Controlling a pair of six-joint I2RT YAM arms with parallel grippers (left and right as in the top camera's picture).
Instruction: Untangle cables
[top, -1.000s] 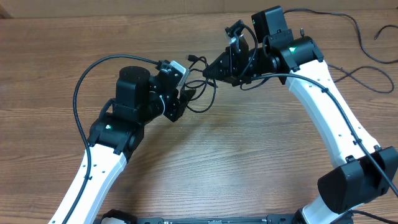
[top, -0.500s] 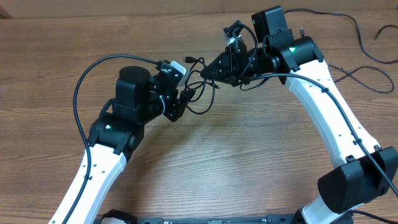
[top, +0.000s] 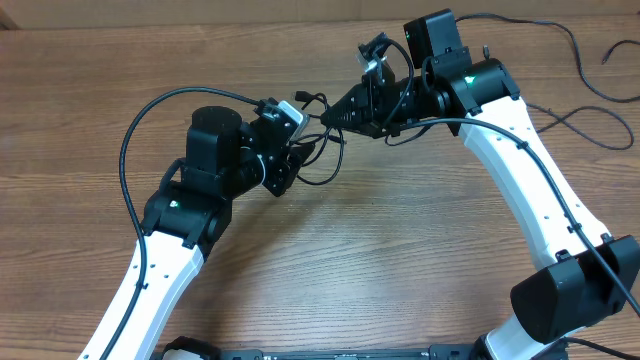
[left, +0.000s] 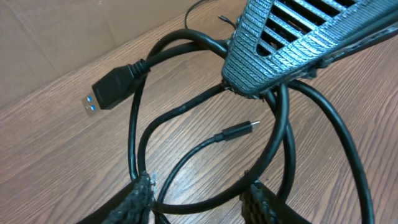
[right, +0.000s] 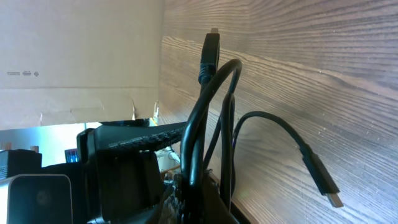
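Two arms are seen meeting above the rear middle of a brown wood-grain table (top: 400, 250). Between them a small tangle of thin black flexible cables (top: 322, 160) is held. Whether its lowest loops are resting on the wood cannot be told from overhead.

Right gripper (left: 249, 87): the ribbed dark-grey fingers are pressed together, and several strands of the cables are pinched at their tip. From that pinch the loops are seen fanning out toward the left wrist camera.

Left gripper (left: 202, 199): its two black fingertips (left: 142, 198) are set apart at the bottom edge of the left wrist view. Loops of the cables are passed through the gap, and one strand is laid against the fingertip at the lower left of that view. Whether any strand is being pressed by the pads cannot be told.

Plug ends noted:
- A black rectangular plug with a blue insert (left: 112, 90) is seen at the upper left of the tangle, clear of both grippers.
- A slim plug with a small metal tip (left: 239, 130) is seen inside the loops, between the two grippers and touched by neither.

Loose black cords (top: 590, 85) are laid on the table at its far right side, well apart from the tangle.
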